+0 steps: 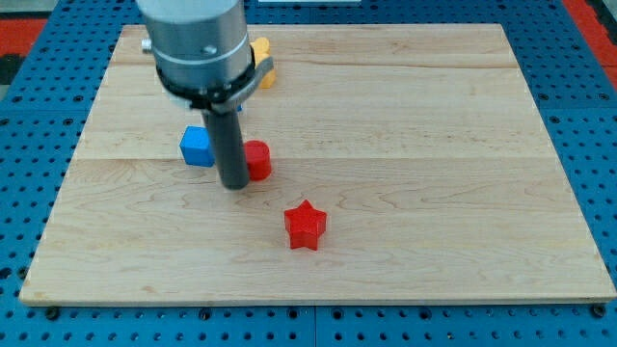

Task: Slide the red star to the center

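The red star lies on the wooden board, a little below and left of the board's middle. My tip rests on the board up and to the left of the star, well apart from it. The tip stands between a blue block on its left and a red block on its right, which the rod partly hides.
A yellow block shows near the view's top, partly behind the arm's grey body. The board sits on a blue pegboard surface.
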Action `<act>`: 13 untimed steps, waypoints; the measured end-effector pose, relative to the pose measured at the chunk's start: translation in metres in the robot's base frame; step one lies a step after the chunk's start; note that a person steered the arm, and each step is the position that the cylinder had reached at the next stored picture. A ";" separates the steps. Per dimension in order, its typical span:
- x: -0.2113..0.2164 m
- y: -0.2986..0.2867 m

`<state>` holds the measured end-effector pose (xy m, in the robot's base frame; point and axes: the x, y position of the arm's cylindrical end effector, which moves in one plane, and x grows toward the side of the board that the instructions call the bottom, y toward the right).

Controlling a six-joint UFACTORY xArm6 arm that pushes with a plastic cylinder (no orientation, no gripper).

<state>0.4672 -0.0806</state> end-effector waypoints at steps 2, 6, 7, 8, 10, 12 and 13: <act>0.069 -0.035; 0.100 0.111; 0.100 0.056; 0.060 0.054; 0.034 0.102; 0.013 0.098; 0.003 0.098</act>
<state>0.4706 0.0170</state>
